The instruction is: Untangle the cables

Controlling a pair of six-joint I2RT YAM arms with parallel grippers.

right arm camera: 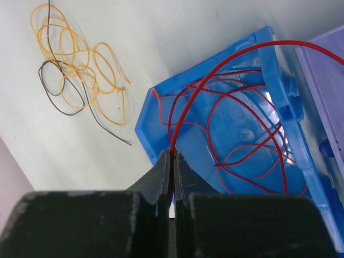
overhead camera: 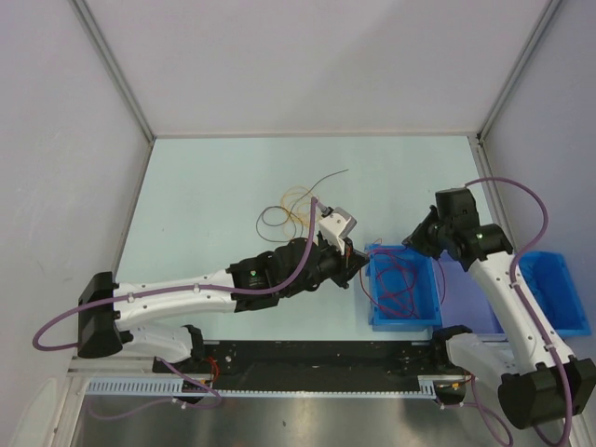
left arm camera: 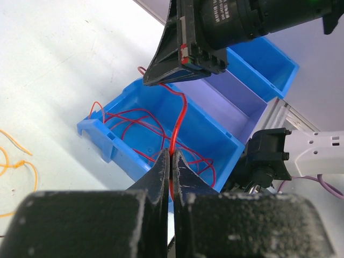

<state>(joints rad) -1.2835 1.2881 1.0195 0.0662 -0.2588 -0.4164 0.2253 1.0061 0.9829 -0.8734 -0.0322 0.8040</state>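
Your left gripper has its fingers pressed together on a red cable. From the pinch, the strand rises almost straight up the left wrist view, bends slightly, and ends at the tip of your right gripper. That gripper's fingers are also closed tight on a red strand, which arcs up and away to the right over the blue bin. The stretch between the two tips hangs above the bin's far-left corner, with its long axis running from one gripper to the other. More red loops lie coiled inside the bin. The orange and yellow tangle sits on the table, well apart from the bin on its far-left side. A black strand runs through it, and its free end points toward the far right
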